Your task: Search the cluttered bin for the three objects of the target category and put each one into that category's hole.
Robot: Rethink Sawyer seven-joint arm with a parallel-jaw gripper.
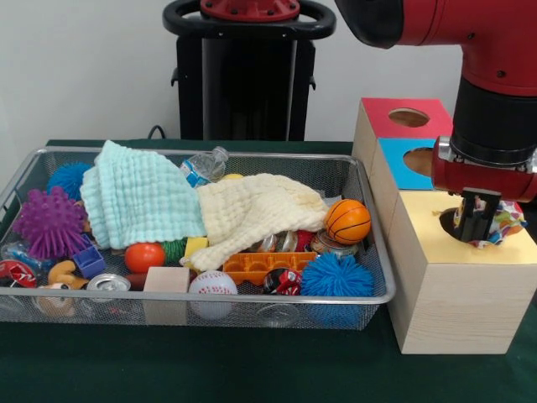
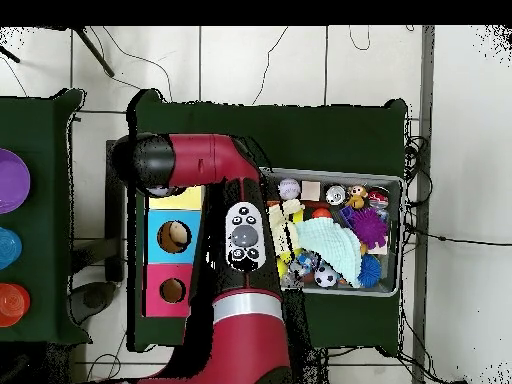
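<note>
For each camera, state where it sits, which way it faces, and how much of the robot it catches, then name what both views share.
Front view: sits across the table, facing the mesh bin and three boxes; the red arm descends, its gripper at the yellow box hole, clamping a colourful item.
Overhead view: looks straight down; the arm covers part of the boxes.
Shared: bin, boxes, arm, green cloth.

I see even, bright indoor light in the front view, with soft shadows under the wire bin (image 1: 369, 295) and beside the yellow-topped box (image 1: 457, 311) at lower right. A glossy highlight sits on the red arm (image 1: 470, 21) at upper right. My overhead view is evenly lit, the white floor (image 2: 470, 120) bright.
</note>
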